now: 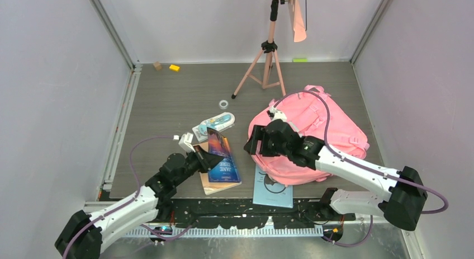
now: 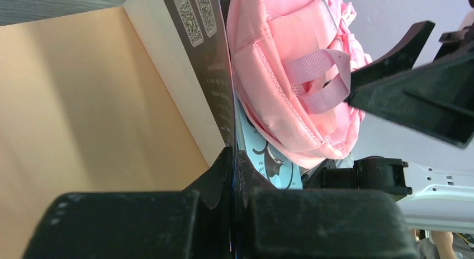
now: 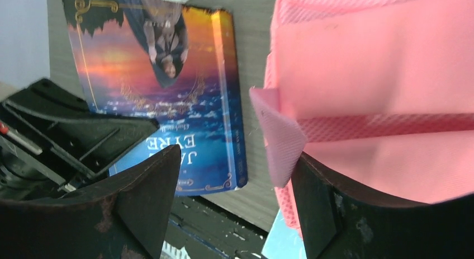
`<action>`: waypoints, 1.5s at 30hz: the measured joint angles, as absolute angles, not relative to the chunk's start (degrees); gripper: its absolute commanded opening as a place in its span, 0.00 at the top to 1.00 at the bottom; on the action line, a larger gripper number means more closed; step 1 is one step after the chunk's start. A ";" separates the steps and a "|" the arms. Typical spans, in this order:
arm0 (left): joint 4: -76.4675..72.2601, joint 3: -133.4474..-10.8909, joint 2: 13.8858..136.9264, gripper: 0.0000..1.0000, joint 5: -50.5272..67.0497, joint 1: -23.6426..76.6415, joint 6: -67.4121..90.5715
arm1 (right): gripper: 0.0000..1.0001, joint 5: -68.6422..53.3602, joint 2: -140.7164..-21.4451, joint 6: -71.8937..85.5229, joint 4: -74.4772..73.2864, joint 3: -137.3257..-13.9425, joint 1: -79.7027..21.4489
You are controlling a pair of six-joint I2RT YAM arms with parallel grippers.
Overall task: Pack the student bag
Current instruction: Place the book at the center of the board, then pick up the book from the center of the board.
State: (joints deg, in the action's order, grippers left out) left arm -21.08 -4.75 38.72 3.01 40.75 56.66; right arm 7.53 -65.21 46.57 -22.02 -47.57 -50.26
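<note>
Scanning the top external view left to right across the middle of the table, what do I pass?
Left end effector shut on the Jane Eyre book → light blue booklet at the near edge → right end effector → pink student bag.

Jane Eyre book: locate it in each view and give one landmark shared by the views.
Top external: Jane Eyre book, centre-left, tilted, left of the pink backpack.
Left wrist: book edge-on, top centre.
Right wrist: cover upper left.
Shared landmark: the pink backpack.
</note>
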 measured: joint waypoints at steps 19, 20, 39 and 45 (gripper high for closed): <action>26.94 -18.37 28.77 0.10 -14.92 40.77 61.45 | 0.15 13.50 -84.23 46.76 -19.33 -54.02 -62.19; 28.69 -19.42 29.10 0.09 -15.77 40.77 61.06 | 0.14 13.10 -85.27 46.52 -19.03 -54.78 -61.93; 10.63 -10.26 39.27 0.31 -10.26 39.94 67.94 | 0.17 -4.64 -98.59 46.98 -9.91 -57.65 -53.04; 8.84 -7.66 38.61 0.79 -11.16 39.22 68.53 | 0.19 -7.79 -101.30 47.20 -8.64 -57.76 -52.12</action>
State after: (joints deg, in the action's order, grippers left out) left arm 8.84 -7.66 38.61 -11.16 39.22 68.53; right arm -7.79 -101.30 47.20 -8.64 -57.76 -52.12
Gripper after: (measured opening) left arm 0.424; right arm 0.823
